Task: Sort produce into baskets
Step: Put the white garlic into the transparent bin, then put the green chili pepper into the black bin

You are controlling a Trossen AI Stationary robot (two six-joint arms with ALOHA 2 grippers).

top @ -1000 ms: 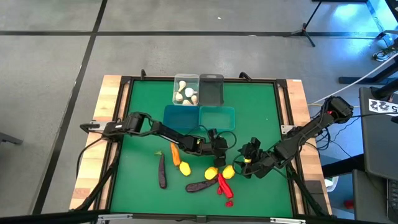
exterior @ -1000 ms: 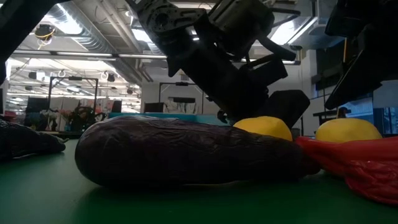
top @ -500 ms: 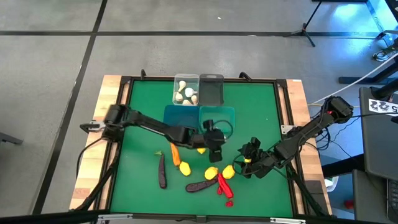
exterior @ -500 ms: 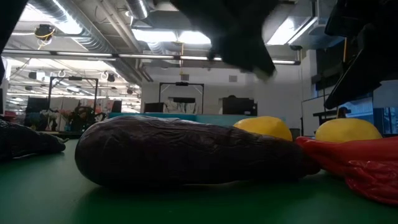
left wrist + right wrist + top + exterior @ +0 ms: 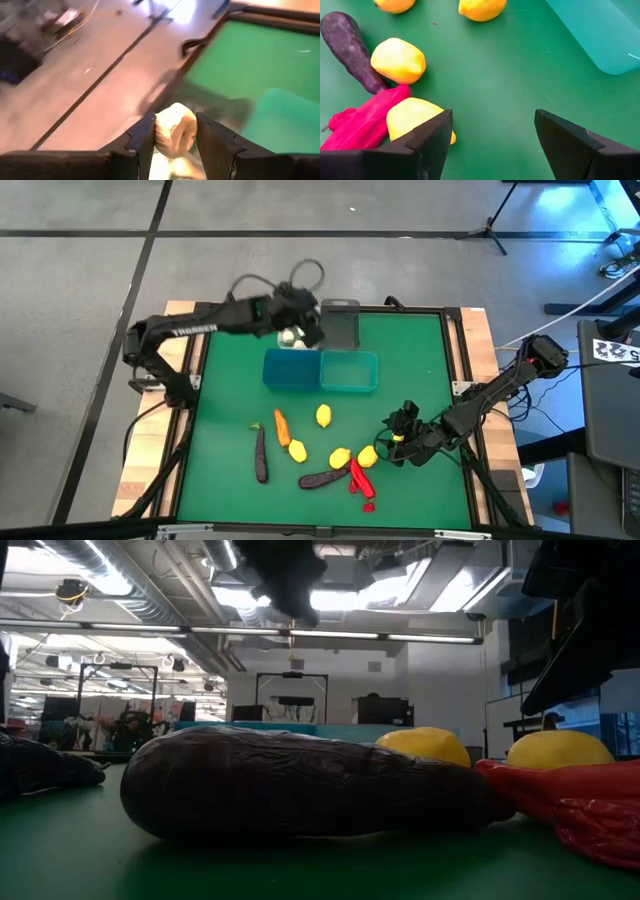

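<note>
Left gripper (image 5: 175,135) has its fingers pinching a white garlic bulb (image 5: 174,136) over the clear plastic bin (image 5: 299,323), probably to drop it with the others. Right gripper (image 5: 492,145) rests on the desk, fingers spread.

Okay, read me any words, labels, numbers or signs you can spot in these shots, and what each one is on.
None can be read.
White lettering runs along the left arm in the high view: too small to read.
A black-and-white patterned tag sits at the right edge of the high view: no legible text.

Overhead looks straight down; low camera sits level, sharing the eggplant (image 5: 300,785).
</note>
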